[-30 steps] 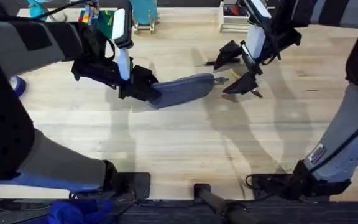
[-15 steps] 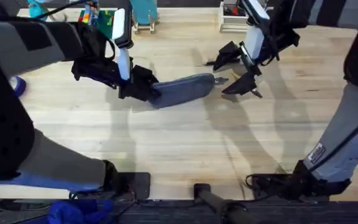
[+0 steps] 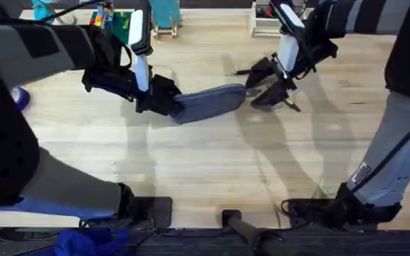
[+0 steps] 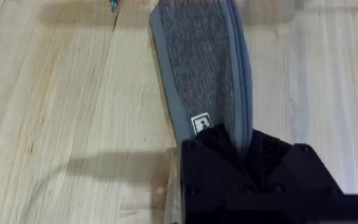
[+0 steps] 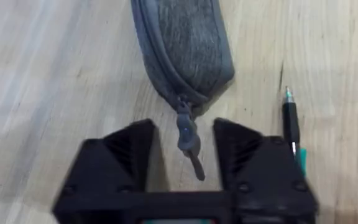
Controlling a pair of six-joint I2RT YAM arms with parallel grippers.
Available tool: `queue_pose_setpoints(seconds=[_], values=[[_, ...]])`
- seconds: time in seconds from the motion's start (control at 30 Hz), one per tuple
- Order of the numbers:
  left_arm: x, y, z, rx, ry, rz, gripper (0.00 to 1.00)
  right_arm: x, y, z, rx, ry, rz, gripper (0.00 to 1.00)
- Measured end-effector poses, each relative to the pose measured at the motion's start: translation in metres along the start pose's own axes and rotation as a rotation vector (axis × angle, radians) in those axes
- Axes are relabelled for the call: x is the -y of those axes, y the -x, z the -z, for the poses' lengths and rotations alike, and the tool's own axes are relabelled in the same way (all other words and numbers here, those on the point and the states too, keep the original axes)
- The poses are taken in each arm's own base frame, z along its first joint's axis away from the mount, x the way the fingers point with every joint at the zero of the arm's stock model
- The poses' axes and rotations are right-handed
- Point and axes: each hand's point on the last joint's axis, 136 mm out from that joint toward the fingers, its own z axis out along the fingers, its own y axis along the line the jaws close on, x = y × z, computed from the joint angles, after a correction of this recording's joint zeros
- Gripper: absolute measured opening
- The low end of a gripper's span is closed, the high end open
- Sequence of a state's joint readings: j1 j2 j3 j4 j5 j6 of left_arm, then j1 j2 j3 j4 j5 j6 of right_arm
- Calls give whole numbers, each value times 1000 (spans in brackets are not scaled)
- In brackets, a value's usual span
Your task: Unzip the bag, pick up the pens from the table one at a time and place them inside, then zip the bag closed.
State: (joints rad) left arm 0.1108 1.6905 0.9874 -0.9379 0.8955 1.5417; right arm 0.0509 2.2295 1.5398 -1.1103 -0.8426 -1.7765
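The blue-grey bag [image 3: 208,102] lies on the table [image 3: 205,171], its zipper closed. My left gripper [image 3: 164,99] is shut on the bag's left end; in the left wrist view the bag [image 4: 201,68] runs away from that gripper [image 4: 238,149]. At the bag's other end my right gripper [image 3: 258,85] is open. In the right wrist view the metal zipper pull [image 5: 188,140] hangs off the bag [image 5: 185,43] between the fingers of that gripper [image 5: 188,155], with a gap on each side. A black pen [image 5: 291,124] lies beside it, also [image 3: 239,72]. A yellow pen [image 3: 289,106] pokes out from under the right arm.
Along the table's far edge stand a blue holder [image 3: 164,18], a colourful box [image 3: 119,25] and a white tray [image 3: 265,21]. A blue object [image 3: 20,98] sits at the left edge. The near half of the table is bare wood.
My right gripper has moved down a little at the bag's end, so the zipper pull now sits between its open fingers. The left gripper and the bag have stayed put.
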Motion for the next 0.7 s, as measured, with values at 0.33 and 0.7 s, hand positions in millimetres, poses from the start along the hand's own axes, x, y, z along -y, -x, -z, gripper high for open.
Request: queue_pose_setpoints(seconds=[0.33,0.7], values=[[0,0,0,0,0,0,42,-1,-2,0,-12,4,-4,45],[0,0,0,0,0,-1,41,-3,-2,0,-10,10,-25,32]])
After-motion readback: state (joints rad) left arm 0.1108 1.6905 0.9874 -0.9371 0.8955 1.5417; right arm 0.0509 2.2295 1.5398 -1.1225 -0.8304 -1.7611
